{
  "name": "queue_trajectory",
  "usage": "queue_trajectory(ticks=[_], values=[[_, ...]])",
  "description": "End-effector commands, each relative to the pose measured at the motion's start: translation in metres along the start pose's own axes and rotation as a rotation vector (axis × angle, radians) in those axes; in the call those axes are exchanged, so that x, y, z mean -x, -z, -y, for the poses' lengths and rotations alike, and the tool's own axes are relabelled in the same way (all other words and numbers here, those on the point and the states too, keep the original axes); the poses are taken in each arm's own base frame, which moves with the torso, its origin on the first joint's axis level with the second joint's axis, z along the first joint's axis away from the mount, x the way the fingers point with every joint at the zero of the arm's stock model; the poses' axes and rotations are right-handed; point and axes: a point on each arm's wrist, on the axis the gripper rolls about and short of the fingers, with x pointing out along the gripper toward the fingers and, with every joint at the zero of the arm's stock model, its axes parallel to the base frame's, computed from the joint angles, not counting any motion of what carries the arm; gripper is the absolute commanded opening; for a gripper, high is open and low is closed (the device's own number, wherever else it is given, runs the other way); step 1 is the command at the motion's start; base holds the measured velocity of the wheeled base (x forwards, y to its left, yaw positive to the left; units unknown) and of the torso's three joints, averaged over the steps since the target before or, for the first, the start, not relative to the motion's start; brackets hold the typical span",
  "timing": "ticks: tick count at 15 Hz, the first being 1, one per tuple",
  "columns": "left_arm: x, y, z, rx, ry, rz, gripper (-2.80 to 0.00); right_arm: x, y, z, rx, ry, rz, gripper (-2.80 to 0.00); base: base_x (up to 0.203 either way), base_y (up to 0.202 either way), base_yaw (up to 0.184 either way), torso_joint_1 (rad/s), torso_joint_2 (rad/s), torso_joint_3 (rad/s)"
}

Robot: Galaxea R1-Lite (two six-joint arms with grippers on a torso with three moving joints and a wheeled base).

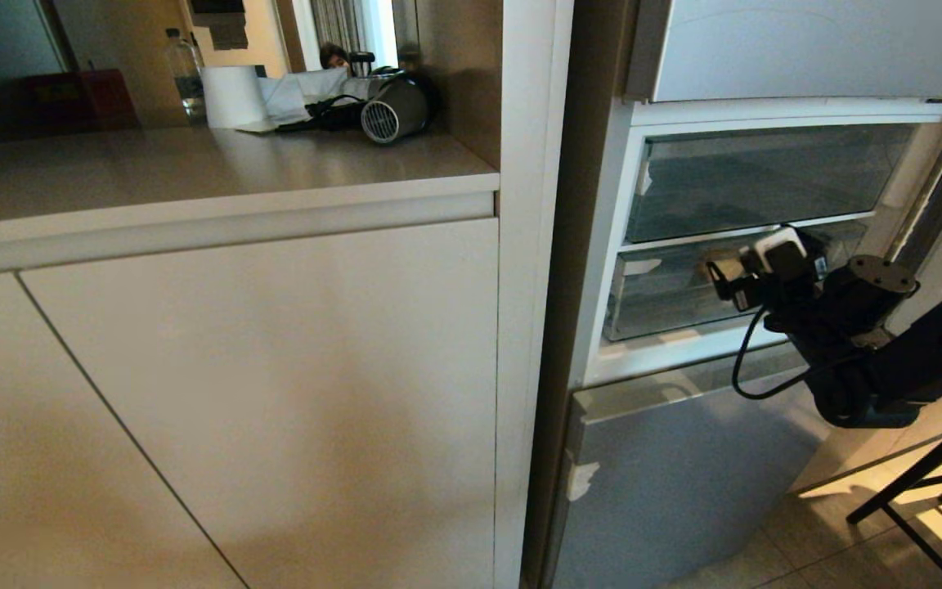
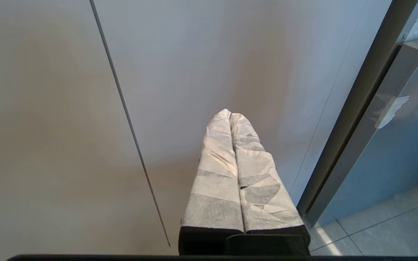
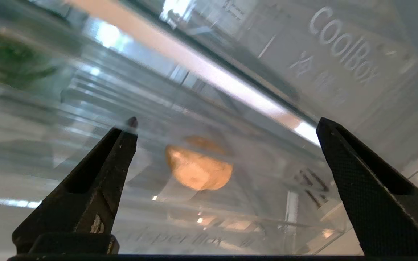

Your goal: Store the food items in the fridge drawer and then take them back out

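Inside, clear drawer [image 3: 252, 203] wall fronts potato [image 3: 198, 168] and pepper [image 3: 9, 59].

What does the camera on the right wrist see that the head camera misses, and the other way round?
Only the right wrist view clearly shows the potato and the green bell pepper lying in the clear fridge drawer, framed by the wide-open right gripper. Only the head view shows the countertop with a paper roll and the cupboard doors. Both show the drawer.
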Motion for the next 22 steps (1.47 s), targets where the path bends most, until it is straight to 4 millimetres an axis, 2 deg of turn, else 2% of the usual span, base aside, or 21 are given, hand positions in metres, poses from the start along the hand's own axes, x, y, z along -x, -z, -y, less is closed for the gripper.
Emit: queue_trajectory(ticks=[1, 7, 13, 17, 22], values=[[-0.001, 0.002, 0.0, 0.0, 0.0, -0.009, -2.8, -0.003, -0.002, 0.002, 0.006, 0.013, 0.017, 0.0, 0.0, 0.0, 0.0, 0.0, 0.0, 0.0], [-0.001, 0.002, 0.0, 0.0, 0.0, -0.009, -2.8, -0.001, -0.009, 0.006, 0.009, 0.019, 0.028, 0.0, 0.0, 0.0, 0.0, 0.0, 0.0, 0.0], [-0.001, 0.002, 0.0, 0.0, 0.0, -0.009, -2.8, 0.018, -0.029, 0.018, 0.031, 0.02, 0.025, 0.0, 0.0, 0.0, 0.0, 0.0, 0.0, 0.0], [-0.001, 0.003, 0.0, 0.0, 0.0, -0.01, -2.8, 0.036, -0.042, 0.026, 0.032, 0.014, 0.015, 0.0, 0.0, 0.0, 0.0, 0.0, 0.0, 0.0], [-0.001, 0.002, 0.0, 0.0, 0.001, -0.009, -2.8, 0.071, -0.059, 0.033, 0.04, -0.013, -0.022, 0.0, 0.0, 0.0, 0.0, 0.0, 0.0, 0.0]])
